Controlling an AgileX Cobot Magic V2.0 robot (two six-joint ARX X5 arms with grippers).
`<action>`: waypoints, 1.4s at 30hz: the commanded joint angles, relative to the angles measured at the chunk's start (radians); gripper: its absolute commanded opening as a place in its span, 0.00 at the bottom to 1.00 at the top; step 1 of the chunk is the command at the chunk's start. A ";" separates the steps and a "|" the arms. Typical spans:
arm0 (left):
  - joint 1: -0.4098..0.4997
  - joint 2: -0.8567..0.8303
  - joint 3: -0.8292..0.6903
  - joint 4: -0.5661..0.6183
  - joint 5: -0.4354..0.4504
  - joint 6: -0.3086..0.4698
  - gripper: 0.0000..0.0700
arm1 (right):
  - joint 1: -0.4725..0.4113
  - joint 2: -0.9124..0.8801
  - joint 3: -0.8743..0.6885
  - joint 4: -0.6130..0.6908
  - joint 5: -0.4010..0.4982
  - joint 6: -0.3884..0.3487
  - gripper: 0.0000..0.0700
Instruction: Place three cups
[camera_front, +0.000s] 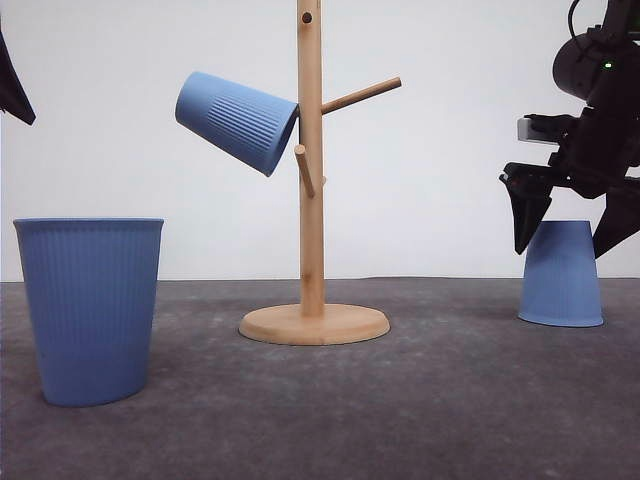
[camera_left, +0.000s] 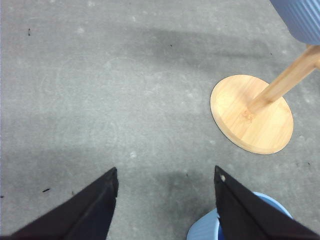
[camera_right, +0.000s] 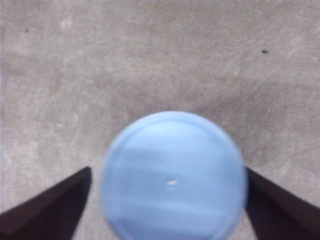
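Note:
One light-blue cup hangs tilted on a left peg of the wooden stand. A second cup stands upright at the front left; its rim peeks out below my left gripper, which is open and holds nothing. The third cup stands upside down at the right. My right gripper is open, with its fingers on either side of this cup's upper part. From the right wrist the cup's flat base lies between the two fingers, with small gaps at the sides.
The stand's round base rests mid-table, and another peg points up to the right. Grey matte table lies open between the stand and the cups. A white wall is behind.

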 joint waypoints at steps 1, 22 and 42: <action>-0.001 0.005 0.011 0.009 -0.002 -0.004 0.50 | -0.001 0.019 0.019 0.015 0.000 -0.011 0.67; -0.001 0.005 0.011 0.011 -0.006 -0.001 0.50 | -0.010 -0.160 0.018 -0.095 -0.044 -0.036 0.49; -0.001 0.005 0.011 0.034 -0.005 0.000 0.50 | -0.091 -0.708 -0.509 0.471 -0.634 0.493 0.49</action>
